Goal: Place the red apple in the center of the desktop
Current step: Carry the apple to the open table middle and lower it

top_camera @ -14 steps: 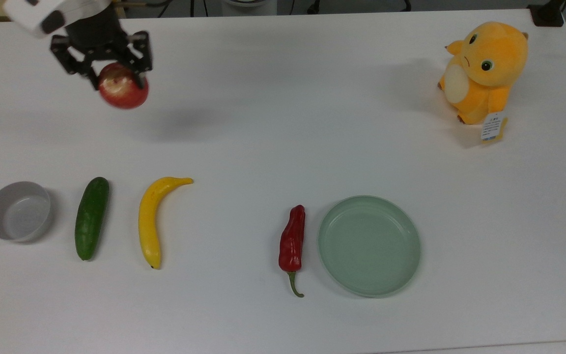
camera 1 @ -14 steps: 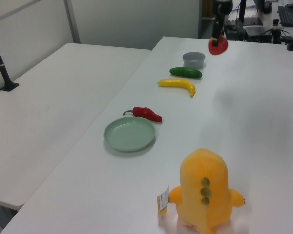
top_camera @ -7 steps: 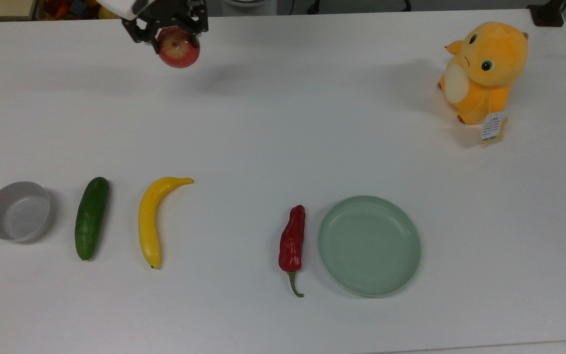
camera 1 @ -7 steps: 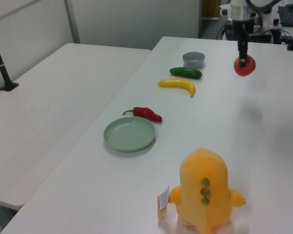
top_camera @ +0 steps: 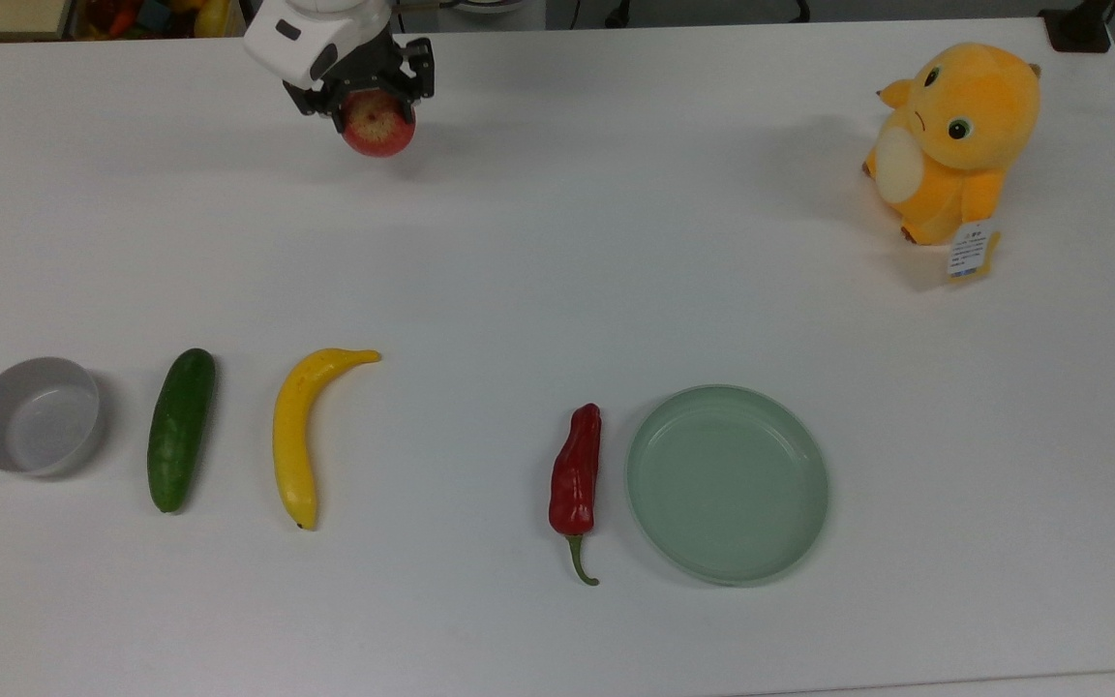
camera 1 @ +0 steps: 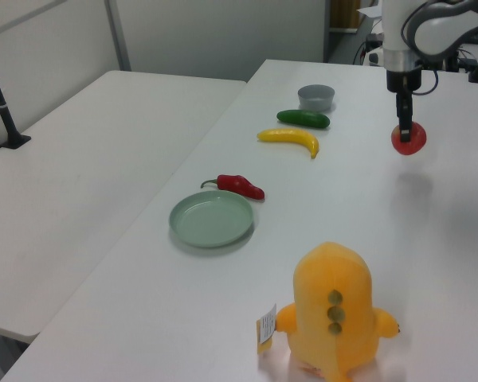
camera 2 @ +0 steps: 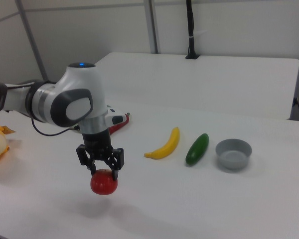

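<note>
Gripper [top_camera: 376,97] has shifted toward the top view's right since the earlier pictures, clamped on the red apple [top_camera: 378,128]; apple hangs above the desktop [top_camera: 557,271], near its far edge in the top view; shadow gap is clearest in the right view; plush toy [top_camera: 952,136] tag [top_camera: 971,249] text unreadable.

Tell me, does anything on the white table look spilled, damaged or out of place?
Nothing stands out. The small round red apple hangs in the gripper above the white desktop, intact; the other items lie tidy.
</note>
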Tool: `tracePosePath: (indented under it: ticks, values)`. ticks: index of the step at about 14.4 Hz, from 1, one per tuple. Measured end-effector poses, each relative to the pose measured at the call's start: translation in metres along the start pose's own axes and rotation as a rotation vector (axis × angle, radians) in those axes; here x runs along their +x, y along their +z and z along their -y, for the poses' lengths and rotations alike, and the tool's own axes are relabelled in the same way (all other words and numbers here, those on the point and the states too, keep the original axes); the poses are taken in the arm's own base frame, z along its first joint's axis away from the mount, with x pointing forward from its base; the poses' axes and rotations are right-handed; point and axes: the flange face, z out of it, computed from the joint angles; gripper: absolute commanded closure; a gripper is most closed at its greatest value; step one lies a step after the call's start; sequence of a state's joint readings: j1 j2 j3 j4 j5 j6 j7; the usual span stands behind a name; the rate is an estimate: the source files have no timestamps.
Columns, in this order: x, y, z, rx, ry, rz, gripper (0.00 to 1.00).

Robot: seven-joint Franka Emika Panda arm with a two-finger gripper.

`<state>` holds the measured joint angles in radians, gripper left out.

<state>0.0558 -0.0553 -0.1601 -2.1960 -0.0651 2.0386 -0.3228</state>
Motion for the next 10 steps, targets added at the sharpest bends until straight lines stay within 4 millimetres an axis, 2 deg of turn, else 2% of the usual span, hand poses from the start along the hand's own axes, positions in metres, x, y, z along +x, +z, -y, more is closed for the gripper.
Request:
tracePosePath:
  ticks: [5, 7, 8, 9, 10]
  values:
    - [-0.003, 0.045, 0.007, -0.038, 0.056, -0.149, 0.95]
    - [0.002, 0.047, 0.014, -0.049, 0.086, -0.205, 0.94]
    - [0.005, 0.046, 0.020, -0.051, 0.096, -0.223, 0.88]
    - [0.008, 0.047, 0.027, -0.051, 0.101, -0.231, 0.73]
    - [0.010, 0.050, 0.034, -0.049, 0.099, -0.229, 0.48]
